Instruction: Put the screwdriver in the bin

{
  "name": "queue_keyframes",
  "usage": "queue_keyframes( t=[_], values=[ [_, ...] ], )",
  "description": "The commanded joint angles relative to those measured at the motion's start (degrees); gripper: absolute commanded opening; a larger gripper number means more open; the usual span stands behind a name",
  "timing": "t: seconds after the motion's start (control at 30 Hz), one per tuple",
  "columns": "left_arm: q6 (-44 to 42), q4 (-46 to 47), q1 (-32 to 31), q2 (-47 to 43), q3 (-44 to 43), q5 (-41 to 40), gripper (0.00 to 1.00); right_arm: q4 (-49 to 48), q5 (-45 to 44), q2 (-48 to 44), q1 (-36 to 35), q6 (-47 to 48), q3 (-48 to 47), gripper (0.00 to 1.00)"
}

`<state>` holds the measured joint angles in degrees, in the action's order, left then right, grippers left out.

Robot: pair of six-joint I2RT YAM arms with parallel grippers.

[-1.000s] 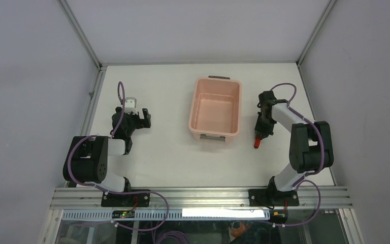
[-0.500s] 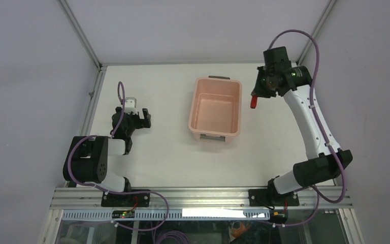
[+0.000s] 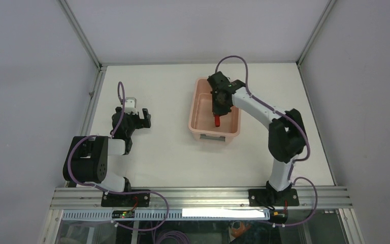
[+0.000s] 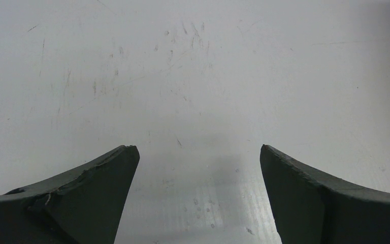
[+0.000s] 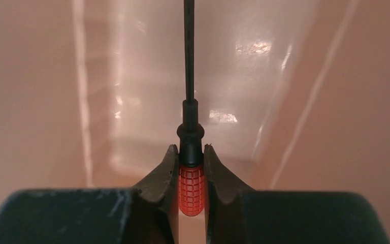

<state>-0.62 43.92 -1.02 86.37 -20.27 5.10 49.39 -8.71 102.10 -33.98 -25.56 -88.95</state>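
Now, left gripper [image 4: 198, 152]: nearest to you, jaws spread wide over bare table [image 4: 193, 76], holding nothing. Leave it parked, well apart from the bin [image 3: 193, 109].
Right gripper [image 5: 190, 152]: reached over the bin, both fingers [image 5: 162, 178] pressed together on the screwdriver [image 5: 190, 133] at its red handle.
Screwdriver: inside the bin's outline, its black shaft running straight out ahead of the fingertips. You cannot tell whether the tip touches the plastic.
Bin: pale pink tub with a dark handle at each short end; nothing else shows inside it.
Step in hand: the release, by my reading. The tool is already where it needs to be let go.
How to do it well: let go near the middle, away from the walls of the tub. Part the fingers evenly so the ribbed handle slips free rather than clinging to one pad. Lower first if you can, so the drop is short and the tool does not bounce. Then lift straight up so your fingers clear the rim.
Risk: the thin shaft could catch a side of the tub if you swing sideways before opening.
Table: white and matte, lightly scuffed and scratched in the left wrist view.
Room: plain grey walls [image 3: 193, 30] close in the table on three sides, with slanted metal posts [image 3: 79, 31] at the far corners.
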Motion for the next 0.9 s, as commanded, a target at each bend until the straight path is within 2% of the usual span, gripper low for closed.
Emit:
queue_keyframes(
  t=[0.0,0.17,0.23,0.3,0.57,0.73,0.87],
  values=[
    [0.5,3.3,0.6,0.0,-1.2,1.7,0.99,-5.5,-0.8,6.6,-1.1,-2.8,2.1,0.00],
    [0.5,3.3,0.6,-0.1,-1.2,1.6,0.99,-6.0,-4.4,11.2,-3.5,-5.7,3.7,0.00],
    [0.5,3.3,0.6,-0.1,-1.2,1.6,0.99,-7.1,-4.7,11.4,-3.7,-6.7,5.2,0.04],
    [0.5,3.3,0.6,0.0,-1.2,1.7,0.99,-8.5,-4.5,11.0,-3.8,-7.2,6.7,0.14],
    [0.5,3.3,0.6,-0.1,-1.2,1.7,0.99,-5.3,-6.5,8.4,-4.2,-6.5,5.3,0.78],
    [0.5,3.3,0.6,-0.1,-1.2,1.6,0.99,0.2,-9.7,3.3,-5.8,-4.2,-0.5,0.99],
    [0.5,3.3,0.6,-0.1,-1.2,1.7,0.99,2.5,-10.8,-2.5,-5.9,-1.1,-4.5,0.99]
  ],
)
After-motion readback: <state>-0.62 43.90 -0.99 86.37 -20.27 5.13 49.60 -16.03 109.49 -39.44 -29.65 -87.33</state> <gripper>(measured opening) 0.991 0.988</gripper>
